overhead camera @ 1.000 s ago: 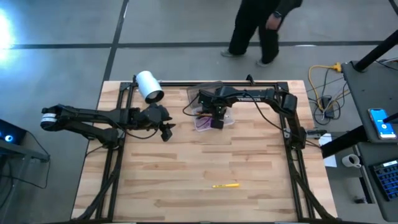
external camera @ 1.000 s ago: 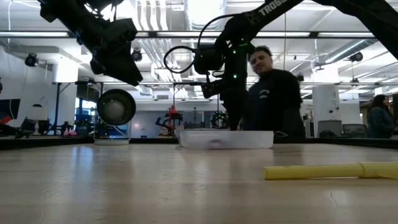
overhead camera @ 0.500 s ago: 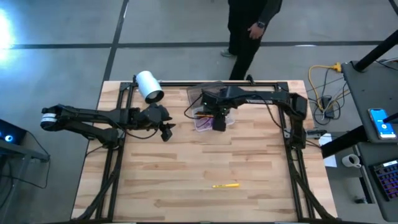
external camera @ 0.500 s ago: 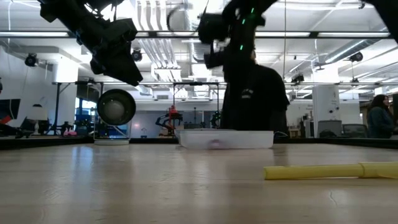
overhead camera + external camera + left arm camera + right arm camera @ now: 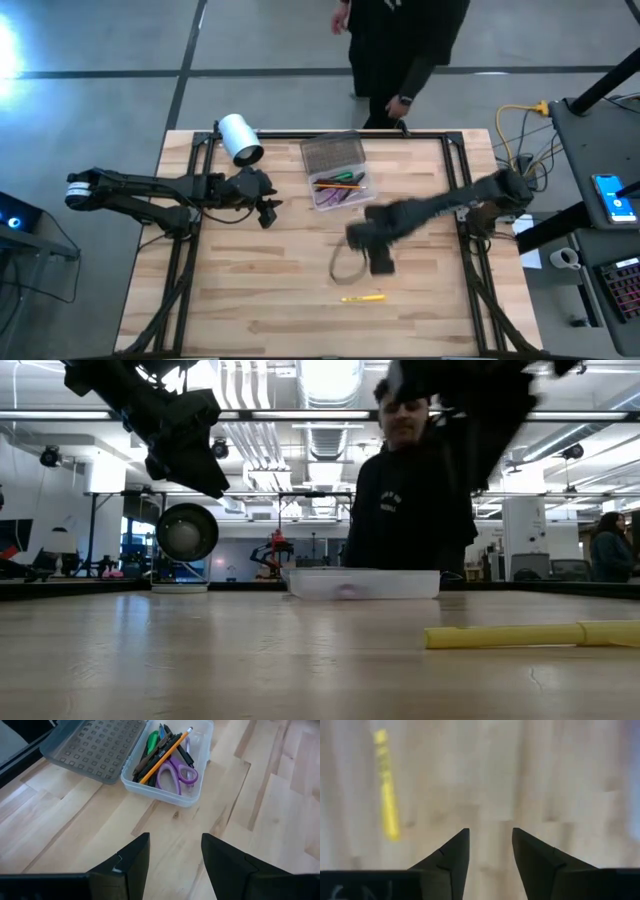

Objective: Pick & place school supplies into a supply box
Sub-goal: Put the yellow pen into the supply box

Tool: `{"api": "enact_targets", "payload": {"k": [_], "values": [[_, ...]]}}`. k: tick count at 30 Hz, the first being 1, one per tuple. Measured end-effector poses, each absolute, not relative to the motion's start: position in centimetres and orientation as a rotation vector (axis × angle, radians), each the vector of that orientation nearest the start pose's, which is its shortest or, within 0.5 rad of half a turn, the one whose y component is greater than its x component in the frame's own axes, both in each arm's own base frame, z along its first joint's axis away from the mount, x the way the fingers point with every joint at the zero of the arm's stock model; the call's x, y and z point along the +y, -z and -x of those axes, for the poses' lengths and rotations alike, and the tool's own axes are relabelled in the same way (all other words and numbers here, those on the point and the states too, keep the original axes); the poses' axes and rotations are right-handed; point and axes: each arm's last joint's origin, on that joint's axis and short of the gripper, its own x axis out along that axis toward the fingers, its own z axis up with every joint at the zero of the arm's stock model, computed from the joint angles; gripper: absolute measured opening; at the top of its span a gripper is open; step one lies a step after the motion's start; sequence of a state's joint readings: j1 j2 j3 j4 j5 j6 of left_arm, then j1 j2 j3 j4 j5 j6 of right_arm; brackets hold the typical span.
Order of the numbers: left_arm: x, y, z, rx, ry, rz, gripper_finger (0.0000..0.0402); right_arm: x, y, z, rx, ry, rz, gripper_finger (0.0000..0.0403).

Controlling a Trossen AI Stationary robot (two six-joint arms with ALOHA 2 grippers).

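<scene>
While a person in dark clothes stands at the far edge of the table, this is how things lie:

Right gripper [image 5: 378,262]: blurred above the middle of the table, between the supply box and the yellow pen; its wrist view shows the two dark fingers [image 5: 451,857] parted with bare wood in the gap and nothing held.

Yellow pen [image 5: 362,297]: lying flat on the wood near the front edge, just beyond the right gripper and apart from it; in the low view it lies across the foreground at the right [image 5: 520,633].

Supply box [image 5: 344,188]: toward the far side of the table, clear tray open, its grey textured lid [image 5: 333,154] folded back flat on the table.

Box contents: purple-handled scissors [image 5: 176,774] at the bottom, with a green pen [image 5: 152,742], dark pens and an orange pencil [image 5: 165,754] lying on top of them.

Left gripper [image 5: 266,206]: hanging above the table just beside the box, on the left; its fingers [image 5: 131,862] stand apart, empty.

White roll [image 5: 240,138]: at the far left corner, well apart from the box.

Person [image 5: 412,490]: directly behind the box in the low view.
</scene>
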State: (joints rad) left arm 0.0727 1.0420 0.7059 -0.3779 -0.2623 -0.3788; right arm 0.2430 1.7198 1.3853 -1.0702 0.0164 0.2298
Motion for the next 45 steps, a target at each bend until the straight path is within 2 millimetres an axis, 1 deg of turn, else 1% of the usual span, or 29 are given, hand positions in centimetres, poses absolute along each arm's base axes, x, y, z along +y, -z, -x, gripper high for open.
{"api": "enact_targets", "payload": {"k": [4, 6, 8, 14, 20, 26, 30, 36, 39, 42, 45], "values": [[2.3, -24.5, -20.9, 0.648, -0.442, 0.270, 0.0164, 12.0, -23.7, -30.4, 1.401, -0.057, -0.014, 0.0159], [2.2, -24.5, -20.9, 0.652, -0.430, 0.267, 0.0164, 13.8, -23.4, -30.1, 1.370, -0.076, -0.018, 0.0171], [2.2, -24.5, -20.9, 0.654, -0.417, 0.270, 0.0164, 15.1, -22.7, -29.8, 1.364, -0.082, -0.026, 0.0185], [2.2, -24.4, -20.9, 0.655, -0.413, 0.270, 0.0164, 17.9, -19.9, -29.8, 1.406, -0.052, -0.069, 0.0216], [2.1, -24.4, -20.9, 0.659, -0.393, 0.278, 0.0164, 20.0, -17.8, -30.8, 1.432, -0.029, -0.081, 0.0226], [2.1, -24.4, -21.0, 0.661, -0.388, 0.280, 0.0164, 20.7, -15.7, -32.1, 1.406, -0.005, -0.131, 0.0219], [2.1, -24.4, -21.0, 0.661, -0.387, 0.280, 0.0164, 21.0, -14.5, -32.5, 1.406, -0.001, -0.127, 0.0213], [2.0, -24.4, -21.0, 0.666, -0.363, 0.290, 0.0164, 20.9, -13.7, -32.5, 1.409, 0.064, -0.128, 0.0201], [2.0, -24.4, -21.0, 0.667, -0.358, 0.292, 0.0164, 20.9, -13.8, -32.5, 1.399, 0.073, -0.126, 0.0195], [1.9, -24.6, -21.3, 0.647, -0.296, 0.304, 0.0164, 20.6, -14.5, -32.3, 1.376, 0.103, -0.111, 0.0194], [1.0, -25.1, -23.0, 0.538, -0.143, 0.289, 0.0164, 20.2, -15.8, -32.2, 1.332, 0.139, -0.119, 0.0196]]}}
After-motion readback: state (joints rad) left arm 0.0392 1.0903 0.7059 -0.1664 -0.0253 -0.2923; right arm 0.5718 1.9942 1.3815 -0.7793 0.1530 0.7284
